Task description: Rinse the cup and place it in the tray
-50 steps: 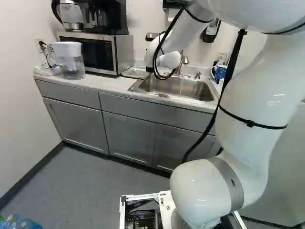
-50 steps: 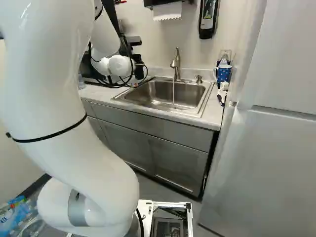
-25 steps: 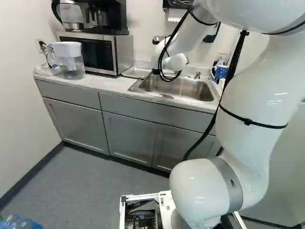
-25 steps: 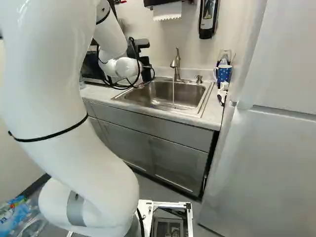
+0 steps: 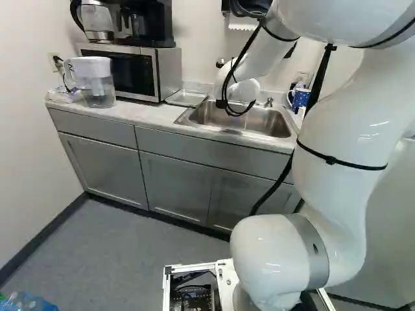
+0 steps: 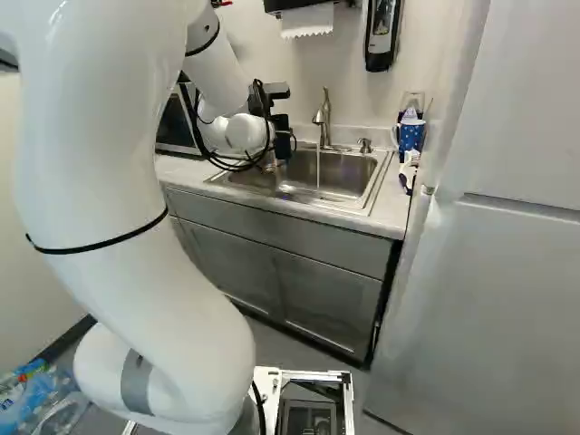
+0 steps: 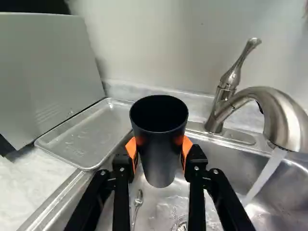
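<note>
Gripping cup (image 7: 160, 144) upright between orange pads (image 7: 186, 148), over sink (image 7: 236, 166). Hanging apart from water (image 7: 265, 174) running out of tap (image 7: 279, 115), near tray (image 7: 89, 137) beside sink.

Pale walls (image 5: 29, 142); dark baseboard (image 5: 42, 234); grey floor (image 5: 130, 256); grey cabinets (image 5: 174, 191) under a light countertop (image 5: 139, 113).

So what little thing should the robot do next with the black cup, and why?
I'd probably slide the black cup sideways, under the running water. The gripper is holding it over the sink with its open end up, but the water from the faucet falls beside it, not into it. I can't see whether it's wet inside.
</note>
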`<state>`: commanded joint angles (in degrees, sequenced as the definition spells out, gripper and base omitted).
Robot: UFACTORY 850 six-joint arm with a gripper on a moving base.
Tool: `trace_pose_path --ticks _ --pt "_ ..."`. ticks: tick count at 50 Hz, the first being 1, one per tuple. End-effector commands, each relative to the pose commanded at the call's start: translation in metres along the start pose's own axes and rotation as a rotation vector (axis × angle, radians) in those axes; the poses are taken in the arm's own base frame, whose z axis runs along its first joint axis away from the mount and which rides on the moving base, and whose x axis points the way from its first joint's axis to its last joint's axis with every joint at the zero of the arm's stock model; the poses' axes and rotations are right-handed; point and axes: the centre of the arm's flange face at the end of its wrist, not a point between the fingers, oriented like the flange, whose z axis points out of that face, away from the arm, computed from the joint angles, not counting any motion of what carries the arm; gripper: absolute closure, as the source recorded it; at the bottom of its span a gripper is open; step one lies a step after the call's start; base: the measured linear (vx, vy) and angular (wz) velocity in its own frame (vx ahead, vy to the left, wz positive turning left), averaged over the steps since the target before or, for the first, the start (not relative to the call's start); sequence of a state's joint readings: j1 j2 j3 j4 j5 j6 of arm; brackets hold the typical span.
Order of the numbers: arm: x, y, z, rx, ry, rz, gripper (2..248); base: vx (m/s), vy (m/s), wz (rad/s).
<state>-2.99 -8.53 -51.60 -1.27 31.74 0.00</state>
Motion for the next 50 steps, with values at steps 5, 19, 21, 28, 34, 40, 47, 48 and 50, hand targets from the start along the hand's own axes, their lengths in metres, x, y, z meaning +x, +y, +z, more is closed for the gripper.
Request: trace_pose_path --ticks 5,19,21,28,34,40,47,48,50 --pt "-0.006 0.008 0.001 -0.013 -0.015 0.004 139 0.0 0.0 0.0" --pt "-0.022 0.029 -0.001 -0.052 -0.051 0.016 139 0.0 0.0 0.0" --pt "-0.022 0.032 -0.002 -0.057 -0.051 0.018 139 0.0 0.0 0.0" --pt "-0.024 0.043 -0.006 -0.077 -0.052 0.024 139 0.0 0.0 0.0" --pt "-0.025 0.052 -0.011 -0.094 -0.053 0.029 139 0.0 0.0 0.0" --pt "-0.026 0.062 -0.015 -0.113 -0.055 0.035 139 0.0 0.0 0.0" --pt "-0.029 0.072 -0.021 -0.132 -0.065 0.041 139 0.0 0.0 0.0" --pt "-0.029 0.073 -0.022 -0.135 -0.067 0.042 139 0.0 0.0 0.0" --pt "-0.03 0.076 -0.024 -0.141 -0.073 0.044 139 0.0 0.0 0.0"
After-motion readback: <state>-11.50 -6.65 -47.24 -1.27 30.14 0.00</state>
